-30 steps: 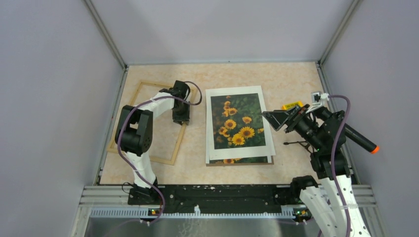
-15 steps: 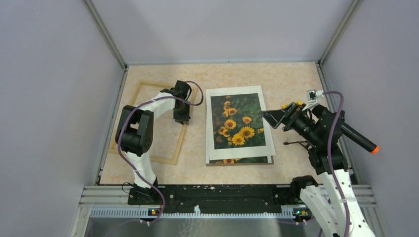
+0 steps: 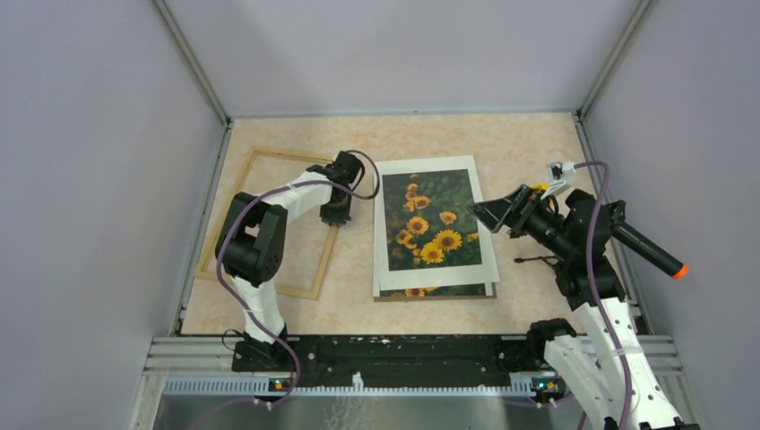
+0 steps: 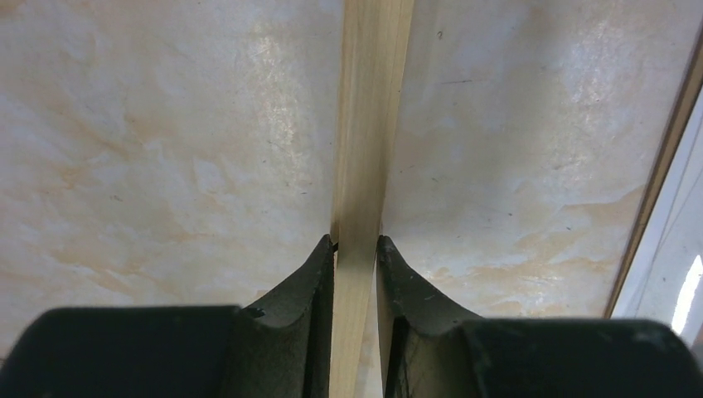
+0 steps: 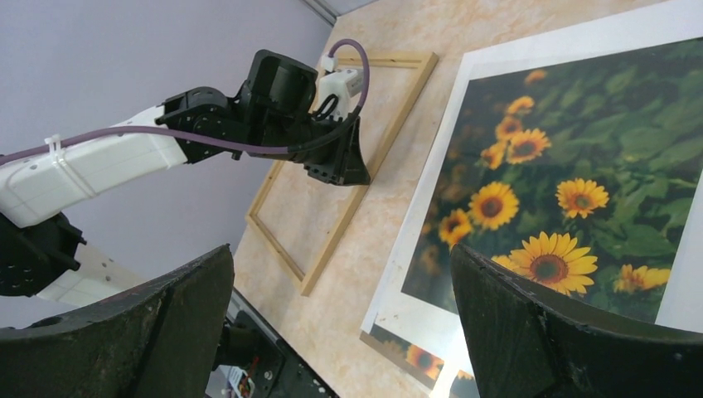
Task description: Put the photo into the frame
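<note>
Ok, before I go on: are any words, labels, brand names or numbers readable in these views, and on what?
No text can be read in any view.
Photo: sunflowers only, no caption.
White mat: blank.
Frame: bare wood, no mark.
Small yellow object: too small to tell whether it bears print.
</note>
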Controlling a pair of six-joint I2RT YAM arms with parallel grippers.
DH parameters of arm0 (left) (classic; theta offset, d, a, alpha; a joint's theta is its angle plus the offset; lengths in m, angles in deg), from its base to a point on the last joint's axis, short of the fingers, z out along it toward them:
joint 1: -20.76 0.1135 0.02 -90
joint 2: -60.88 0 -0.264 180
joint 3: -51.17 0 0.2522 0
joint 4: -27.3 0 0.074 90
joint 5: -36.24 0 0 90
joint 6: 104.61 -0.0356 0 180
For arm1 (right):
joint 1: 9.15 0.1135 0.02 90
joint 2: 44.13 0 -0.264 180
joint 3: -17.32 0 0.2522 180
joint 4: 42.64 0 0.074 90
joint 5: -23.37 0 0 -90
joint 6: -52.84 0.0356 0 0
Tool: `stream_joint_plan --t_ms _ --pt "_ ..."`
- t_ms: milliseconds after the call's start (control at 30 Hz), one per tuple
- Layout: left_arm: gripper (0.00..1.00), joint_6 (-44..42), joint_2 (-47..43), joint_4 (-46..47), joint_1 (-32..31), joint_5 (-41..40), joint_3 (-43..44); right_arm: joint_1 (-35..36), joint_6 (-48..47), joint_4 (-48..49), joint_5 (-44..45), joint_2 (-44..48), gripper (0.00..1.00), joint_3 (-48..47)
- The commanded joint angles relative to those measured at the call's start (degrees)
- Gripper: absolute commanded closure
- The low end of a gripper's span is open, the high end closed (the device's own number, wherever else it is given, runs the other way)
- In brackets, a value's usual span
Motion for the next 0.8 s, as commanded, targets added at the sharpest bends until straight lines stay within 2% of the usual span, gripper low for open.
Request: stream_joint_plan --t_ms 0,200,367,467,533,567,600,633,667,767 --pt "1.00 -0.42 -1.93 -2.54 -1.57 -7.82 1.67 0.13 -0.53 1.49 -0.53 -0.65 0.01 0.37" --pt "1.00 0.98 -0.86 -4.74 -3.93 -14.05 1.95 1.51 -0.08 2.43 0.20 -2.21 0.01 0.89" --pt "1.00 5.46 2.01 -8.54 -6.82 -19.05 3.09 2.65 -0.28 2.21 1.54 -3.59 0.01 0.89" --pt "1.00 5.34 2.19 -7.56 -6.95 -16.67 3.00 3.35 -0.50 2.01 1.97 -4.17 0.01 0.89" --pt "1.00 4.05 1.16 -6.27 -6.44 -12.28 3.48 3.69 -1.07 1.27 2.52 -4.49 0.01 0.74" --pt "0.85 3.12 0.24 -5.49 -6.05 -9.47 3.60 3.86 -1.51 0.63 2.94 -4.61 0.01 0.49" --pt "0.63 2.32 -0.97 -4.74 -5.77 -6.57 3.50 3.99 -2.07 -0.24 3.39 -4.88 0.01 0.22" --pt "0.48 2.12 -2.37 -4.13 -5.58 -5.10 3.43 4.08 -2.93 -1.44 3.97 -5.21 0.01 -0.18" --pt "0.36 2.25 -3.83 -3.88 -5.23 -3.69 3.50 4.24 -4.00 -2.87 4.73 -5.62 0.01 -0.75" --pt "0.16 1.93 -8.20 -3.85 -4.58 0.13 3.80 5.82 -8.43 -7.94 7.40 -7.96 0.01 -3.31"
